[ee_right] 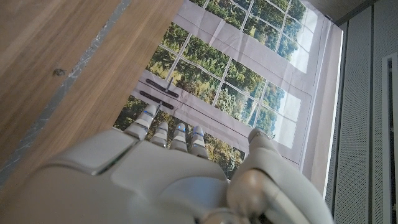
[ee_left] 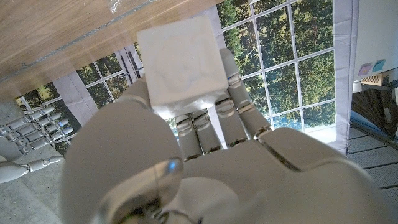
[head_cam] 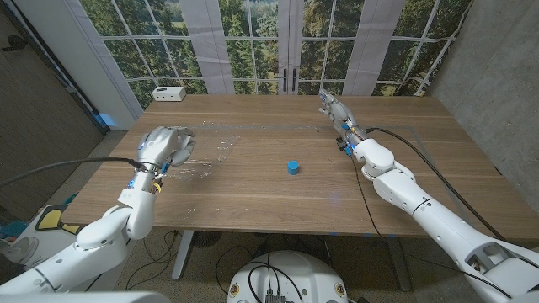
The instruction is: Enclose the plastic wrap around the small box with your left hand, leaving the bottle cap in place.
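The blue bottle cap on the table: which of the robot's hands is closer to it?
Right. The right hand hovers just behind the bottle cap, a little to its right; the left hand, over the plastic wrap, is farther away.

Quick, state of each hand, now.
Left hand: holding the small white box, over the plastic wrap.
Right hand: holds nothing, fingers extended, open.

A matt wooden worktop (head_cam: pixel 278 198), fine-grained, is seen across the frame's middle. Clear, glossy, crinkled plastic wrap (head_cam: pixel 210 147) is spread at centre left. The small box (ee_left: pixel 181 60) looks matt white (slightly mottled). Smooth, glossy blue plastic forms the bottle cap (head_cam: pixel 293 167). The left robot hand (head_cam: pixel 165 146) is cased in smooth grey-white plastic.
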You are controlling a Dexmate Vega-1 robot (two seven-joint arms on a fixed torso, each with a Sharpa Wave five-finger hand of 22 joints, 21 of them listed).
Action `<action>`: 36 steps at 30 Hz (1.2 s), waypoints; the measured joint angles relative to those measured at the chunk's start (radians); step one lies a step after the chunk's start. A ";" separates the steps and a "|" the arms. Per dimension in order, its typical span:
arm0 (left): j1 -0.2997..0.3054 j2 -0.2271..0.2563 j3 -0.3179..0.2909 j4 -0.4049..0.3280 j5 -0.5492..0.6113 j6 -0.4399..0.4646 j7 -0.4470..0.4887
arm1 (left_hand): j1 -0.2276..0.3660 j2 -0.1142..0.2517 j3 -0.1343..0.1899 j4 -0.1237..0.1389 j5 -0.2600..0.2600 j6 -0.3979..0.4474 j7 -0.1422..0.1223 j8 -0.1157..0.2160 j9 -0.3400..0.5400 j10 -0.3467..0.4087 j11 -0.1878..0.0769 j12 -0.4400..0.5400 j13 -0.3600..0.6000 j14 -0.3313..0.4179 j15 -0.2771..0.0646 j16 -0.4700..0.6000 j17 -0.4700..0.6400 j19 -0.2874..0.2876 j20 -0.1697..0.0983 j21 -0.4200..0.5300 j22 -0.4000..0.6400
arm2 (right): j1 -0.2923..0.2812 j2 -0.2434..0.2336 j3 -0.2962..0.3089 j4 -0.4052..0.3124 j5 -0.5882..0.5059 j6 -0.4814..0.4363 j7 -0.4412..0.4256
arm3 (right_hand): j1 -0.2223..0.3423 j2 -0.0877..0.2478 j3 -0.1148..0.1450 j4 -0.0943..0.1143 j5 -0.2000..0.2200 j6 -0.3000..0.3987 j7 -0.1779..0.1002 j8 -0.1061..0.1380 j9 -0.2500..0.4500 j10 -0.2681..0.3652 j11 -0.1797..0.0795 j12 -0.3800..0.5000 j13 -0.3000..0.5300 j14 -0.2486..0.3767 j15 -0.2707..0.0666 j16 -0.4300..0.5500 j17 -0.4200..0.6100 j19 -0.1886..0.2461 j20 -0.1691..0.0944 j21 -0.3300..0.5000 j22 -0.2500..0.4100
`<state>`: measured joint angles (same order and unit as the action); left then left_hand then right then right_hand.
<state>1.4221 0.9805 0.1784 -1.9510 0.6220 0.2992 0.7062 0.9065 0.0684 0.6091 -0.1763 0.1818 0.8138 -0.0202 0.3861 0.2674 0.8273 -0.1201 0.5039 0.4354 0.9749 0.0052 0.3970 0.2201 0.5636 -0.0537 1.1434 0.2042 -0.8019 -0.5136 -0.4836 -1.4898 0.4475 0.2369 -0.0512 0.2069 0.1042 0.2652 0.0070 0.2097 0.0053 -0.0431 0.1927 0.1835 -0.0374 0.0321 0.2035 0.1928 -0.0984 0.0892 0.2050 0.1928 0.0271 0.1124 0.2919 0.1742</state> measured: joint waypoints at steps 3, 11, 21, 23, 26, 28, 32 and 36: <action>-0.035 0.000 0.011 0.015 -0.012 -0.001 -0.021 | 0.000 0.000 0.000 0.000 0.000 0.000 0.000 0.000 0.000 0.000 0.000 0.000 0.003 0.002 0.002 0.000 0.001 0.000 0.000 0.002 0.000 | -0.001 -0.002 -0.001 -0.005 -0.003 -0.001 0.001 | 0.000 0.000 0.000 0.000 0.000 0.000 0.000 0.000 0.000 0.000 0.000 0.000 0.000 0.000 0.000 0.000 0.000 0.000 0.000 0.000 0.000; -0.107 0.006 0.041 0.047 -0.041 0.000 -0.080 | 0.000 0.000 0.000 0.000 0.000 0.000 0.000 0.000 0.000 0.000 0.000 0.000 0.015 0.002 0.002 -0.002 0.001 -0.002 0.002 0.011 -0.003 | -0.006 -0.008 -0.001 -0.022 -0.009 -0.006 0.001 | 0.000 0.000 0.000 0.000 0.000 0.000 0.000 0.000 0.000 0.000 0.000 0.000 0.000 0.000 0.000 0.000 0.000 0.000 0.000 -0.004 0.000; -0.210 0.028 0.101 0.091 -0.052 0.009 -0.159 | 0.000 0.000 0.000 0.000 0.000 0.007 0.004 0.000 0.005 0.000 0.000 0.000 0.030 0.002 0.002 -0.010 0.006 -0.009 -0.002 0.018 -0.004 | -0.008 -0.016 -0.009 -0.047 -0.021 -0.015 0.003 | 0.000 0.000 0.000 0.000 0.000 0.000 0.000 0.000 0.000 0.004 0.004 0.000 0.000 0.000 0.000 0.000 0.000 0.000 0.000 -0.003 0.000; -0.228 0.033 0.113 0.096 -0.054 0.011 -0.174 | 0.000 0.000 0.000 0.000 0.000 0.007 0.004 0.000 0.005 0.000 0.000 0.000 0.031 0.002 0.002 -0.011 0.006 -0.014 0.000 0.026 -0.004 | -0.008 -0.018 -0.010 -0.052 -0.024 -0.019 0.004 | 0.000 0.000 0.000 0.000 0.000 0.000 0.000 0.000 0.000 0.004 0.004 0.000 0.000 0.000 0.000 0.000 0.000 0.000 0.000 -0.007 0.000; -0.260 0.040 0.136 0.103 -0.058 0.021 -0.213 | 0.000 0.000 -0.001 0.001 0.000 0.007 0.004 0.000 0.005 0.000 0.000 0.000 0.036 0.002 0.002 -0.011 0.006 -0.014 0.000 0.026 -0.004 | -0.008 -0.022 -0.013 -0.064 -0.030 -0.023 0.006 | 0.000 0.000 0.000 0.000 0.000 0.000 0.000 0.000 0.000 0.004 0.004 0.000 0.000 0.000 0.000 0.000 0.000 0.000 0.000 -0.007 0.000; -0.277 0.044 0.148 0.106 -0.060 0.028 -0.236 | 0.000 0.000 -0.001 0.001 0.000 0.007 0.004 0.000 0.005 0.000 0.000 0.001 0.036 0.002 0.002 -0.011 0.006 -0.014 0.000 0.026 -0.004 | -0.008 -0.023 -0.016 -0.069 -0.033 -0.023 0.008 | 0.000 0.000 0.000 0.000 0.000 0.000 0.000 0.000 0.000 0.004 0.004 0.000 0.000 0.000 0.000 0.000 0.000 0.000 0.000 -0.007 0.000; -0.295 0.047 0.163 0.111 -0.064 0.036 -0.286 | 0.000 0.000 -0.001 0.001 0.000 0.010 0.000 0.000 0.005 0.000 0.000 0.004 0.039 0.002 0.002 -0.011 0.006 -0.014 0.000 0.029 -0.009 | -0.007 -0.025 -0.021 -0.078 -0.037 -0.025 0.010 | 0.000 0.000 0.000 0.000 0.000 0.000 0.000 0.000 0.000 0.004 0.004 0.000 0.000 0.000 0.000 0.000 0.000 0.000 0.000 -0.007 0.000; -0.350 0.051 0.201 0.128 -0.071 0.047 -0.330 | 0.000 0.000 -0.001 0.001 -0.001 0.010 0.000 0.000 0.004 0.000 0.000 0.004 0.045 0.002 0.002 -0.017 0.006 -0.014 0.000 0.033 -0.010 | -0.001 -0.028 -0.027 -0.086 -0.048 -0.029 0.018 | 0.000 0.000 0.000 0.000 0.000 0.000 0.000 0.000 0.000 0.004 0.004 0.000 0.000 0.000 0.000 0.000 0.000 0.000 0.000 -0.007 0.000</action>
<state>1.0726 1.0312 0.3789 -1.8225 0.5511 0.3459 0.3763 0.9065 0.0684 0.6079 -0.1752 0.1804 0.8242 -0.0198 0.3861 0.2718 0.8274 -0.1201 0.5081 0.4799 0.9766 0.0069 0.3795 0.2262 0.5493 -0.0538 1.1762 0.1946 -0.8033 -0.5416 -0.5106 -1.5763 0.3996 0.2077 -0.0330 0.2070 0.1043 0.2652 0.0070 0.2097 0.0053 -0.0430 0.1927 0.1835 -0.0338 0.0357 0.2036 0.1928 -0.0984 0.0892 0.2050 0.1928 0.0270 0.1125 0.2848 0.1742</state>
